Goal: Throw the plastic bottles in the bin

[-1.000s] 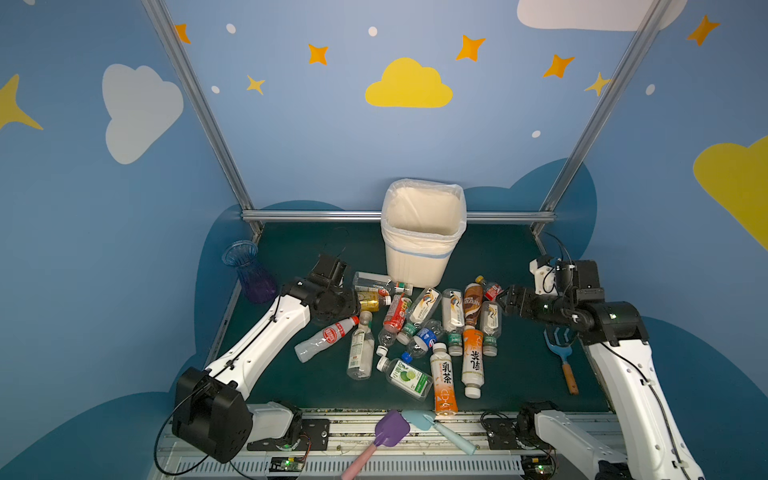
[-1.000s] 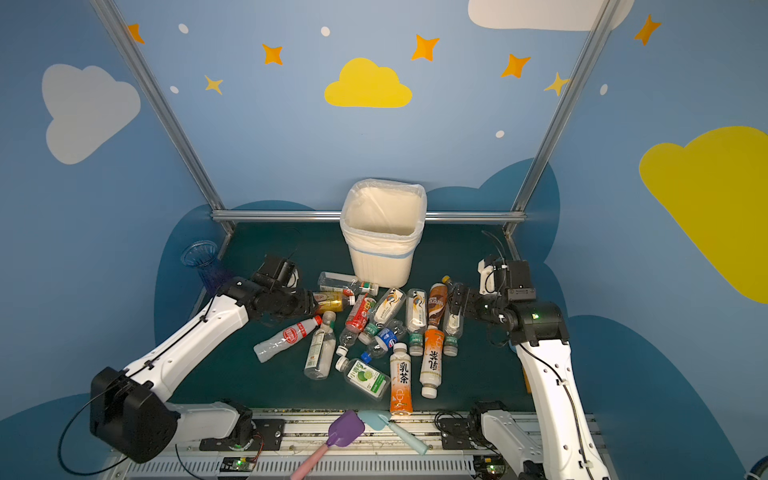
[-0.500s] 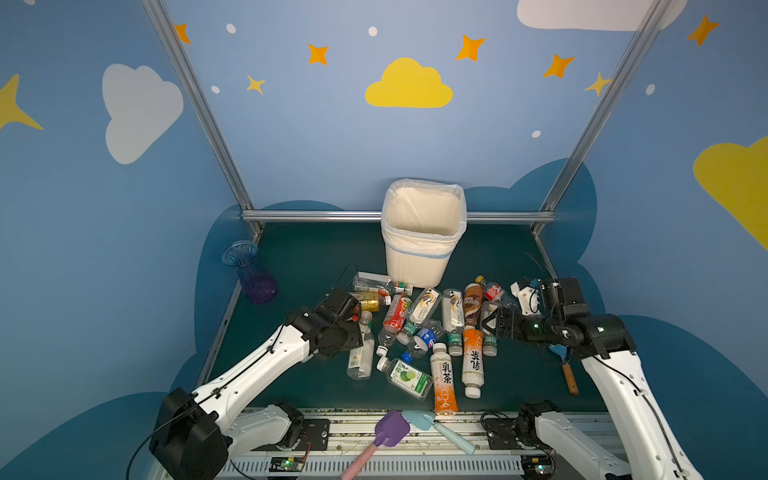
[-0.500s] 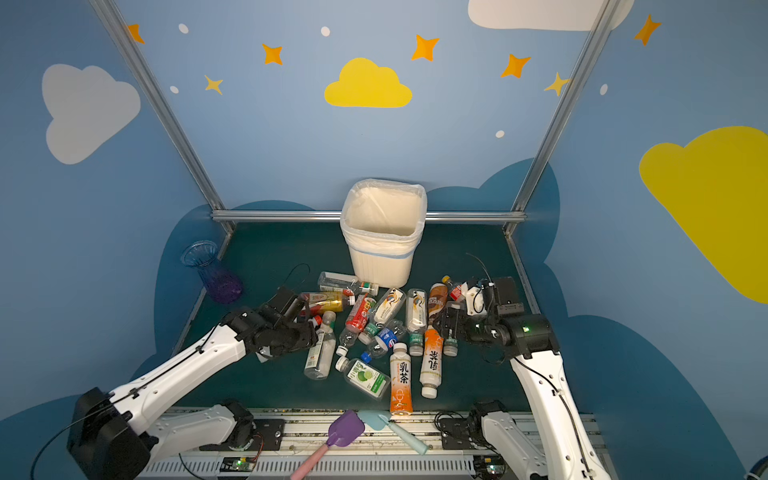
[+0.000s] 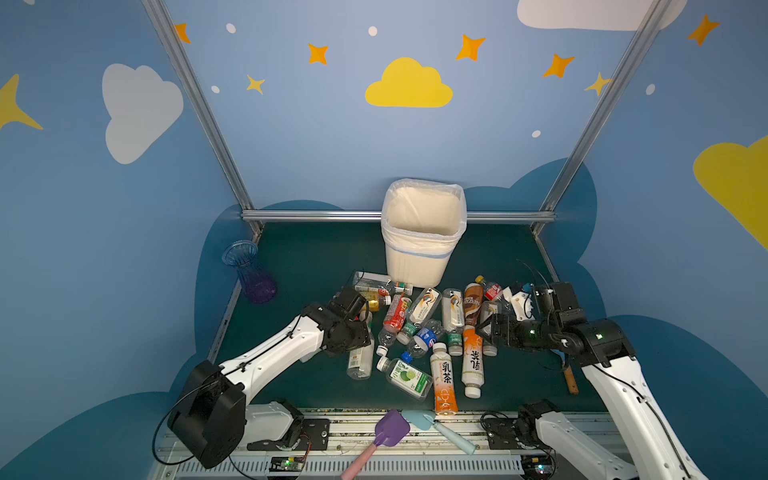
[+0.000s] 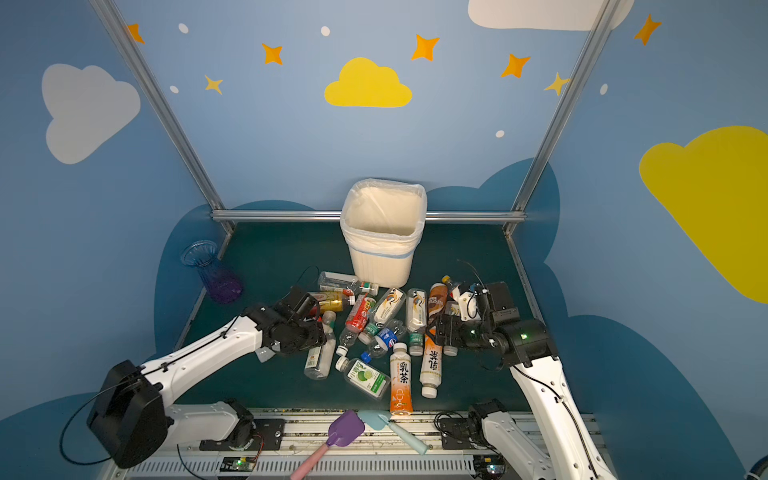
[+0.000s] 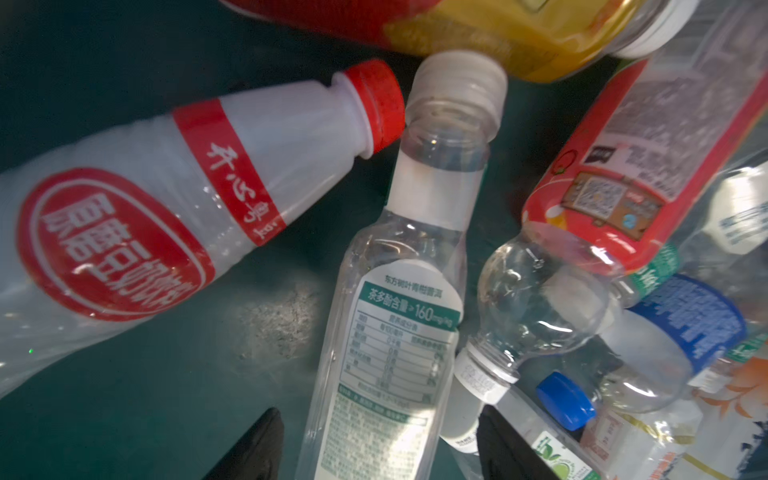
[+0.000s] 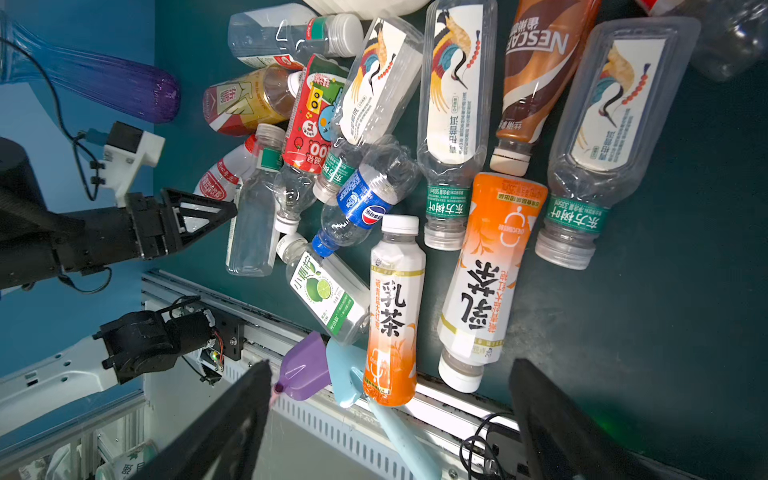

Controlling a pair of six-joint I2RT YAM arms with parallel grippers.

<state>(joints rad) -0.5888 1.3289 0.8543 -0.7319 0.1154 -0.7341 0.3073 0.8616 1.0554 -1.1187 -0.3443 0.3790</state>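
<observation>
Several plastic bottles lie in a heap on the green table in front of the bin, which stands upright at the back in both top views. My left gripper is open and low over the heap's left edge. Its fingers stand either side of a clear bottle with a white and green label, with a gap on each side. A red-capped bottle lies beside it. My right gripper is open wide above the heap's right side, near two orange bottles.
A blue-purple vase stands at the back left. A purple shovel and a light-blue shovel lie on the front rail. A wooden-handled tool lies under the right arm. Metal posts frame the back corners.
The left gripper has come from the back of the heap toward the front and down over the clear bottle, its jaws widening. The right gripper has dropped and moved in over the heap's right side.
</observation>
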